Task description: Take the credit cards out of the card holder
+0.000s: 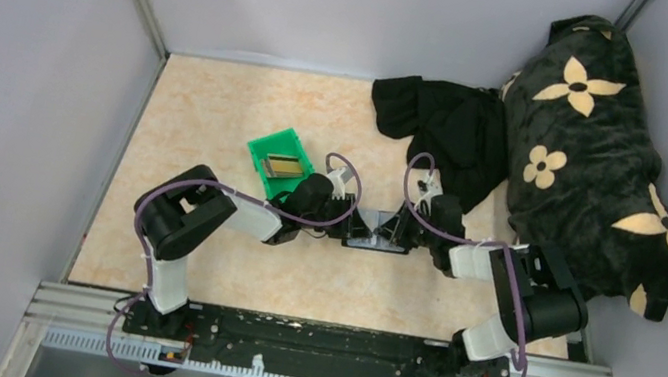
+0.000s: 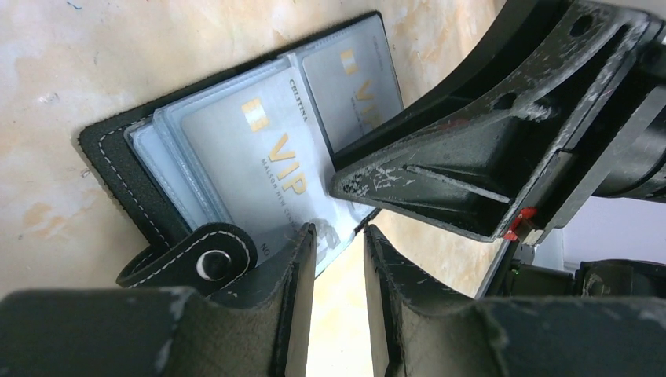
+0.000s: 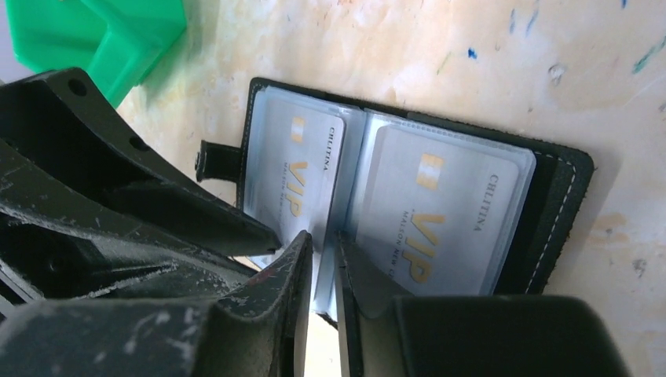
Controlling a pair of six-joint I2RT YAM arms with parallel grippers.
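The card holder point(image 1: 372, 243) lies open and flat on the table between both grippers; its black stitched cover point(image 2: 118, 169) point(image 3: 561, 204) frames clear sleeves. Pale grey-white credit cards with gold "VIP" lettering sit in the sleeves point(image 2: 259, 157) point(image 3: 440, 212). My left gripper point(image 2: 339, 236) stands open at the holder's tab edge, with bare table showing between its fingers. My right gripper point(image 3: 322, 243) is nearly closed, and the pale middle sleeve leaf stands between its fingertips. A gold-brown card point(image 1: 285, 167) lies in the green bin point(image 1: 268, 146).
The green bin point(image 3: 94, 39) sits just left of and behind the holder. A black cloth point(image 1: 451, 126) and a dark flowered blanket point(image 1: 598, 159) fill the back right. Grey walls close the table in on three sides.
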